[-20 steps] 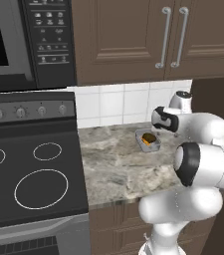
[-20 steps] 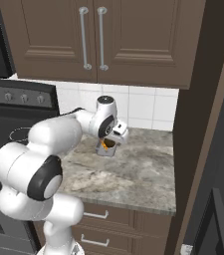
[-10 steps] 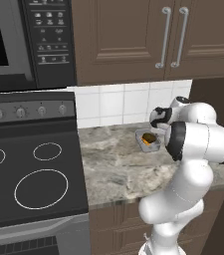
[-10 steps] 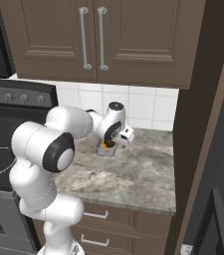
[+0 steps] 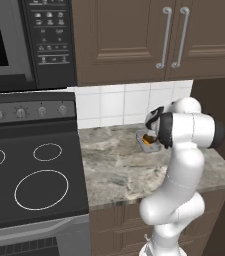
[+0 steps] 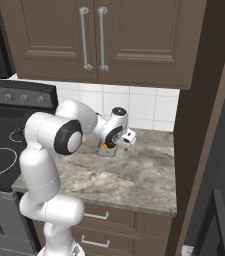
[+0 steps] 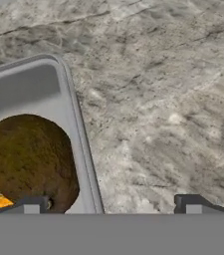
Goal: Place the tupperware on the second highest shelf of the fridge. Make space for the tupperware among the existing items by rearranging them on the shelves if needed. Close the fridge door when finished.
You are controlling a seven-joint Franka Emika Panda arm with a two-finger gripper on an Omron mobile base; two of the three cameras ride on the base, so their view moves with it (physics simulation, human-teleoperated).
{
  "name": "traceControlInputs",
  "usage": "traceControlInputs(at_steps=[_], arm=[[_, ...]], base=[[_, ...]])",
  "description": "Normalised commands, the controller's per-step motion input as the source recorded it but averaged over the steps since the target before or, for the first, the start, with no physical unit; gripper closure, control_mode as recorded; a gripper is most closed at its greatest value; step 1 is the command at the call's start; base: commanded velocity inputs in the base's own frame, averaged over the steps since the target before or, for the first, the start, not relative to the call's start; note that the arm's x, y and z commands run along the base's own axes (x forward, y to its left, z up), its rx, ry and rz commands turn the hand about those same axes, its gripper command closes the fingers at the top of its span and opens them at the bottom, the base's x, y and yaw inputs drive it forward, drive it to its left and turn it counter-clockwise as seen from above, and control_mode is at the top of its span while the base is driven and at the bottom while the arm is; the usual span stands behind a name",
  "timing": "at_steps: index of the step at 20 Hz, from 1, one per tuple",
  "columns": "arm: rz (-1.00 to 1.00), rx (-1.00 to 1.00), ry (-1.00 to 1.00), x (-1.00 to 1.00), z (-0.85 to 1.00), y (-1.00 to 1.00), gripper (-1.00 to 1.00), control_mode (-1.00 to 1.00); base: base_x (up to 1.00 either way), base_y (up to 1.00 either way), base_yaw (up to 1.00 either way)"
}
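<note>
Grey tupperware with a brown lump of food inside is sitting on the granite counter, near the tiled backsplash. The gripper is hovering right over it with its jaws wide apart, 1 tip over the food and the other over bare stone, straddling the right wall. Looks like the pick-up step is in hand; next it's needing to drop onto that rim and squeeze. Plenty of open counter to the right, stove off left, cabinets overhead.
</note>
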Motion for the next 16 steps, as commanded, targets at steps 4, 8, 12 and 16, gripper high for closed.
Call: traceControlInputs(at_steps=[4, 8, 12, 16], arm=[[0.00, 0.00, 0.00, 0.37, -0.39, 0.00, -1.00, -1.00], [0.00, 0.00, 0.00, 0.28, -0.40, 0.05, -1.00, -1.00], [0.02, -0.01, -0.05, -0.16, -0.28, 0.29, -1.00, -1.00], [0.05, -0.07, -0.17, -0.71, -0.21, 0.48, -1.00, -1.00]], base=[[0.00, 0.00, 0.00], [0.00, 0.00, 0.00], [0.00, 0.00, 0.00], [0.00, 0.00, 0.00]])
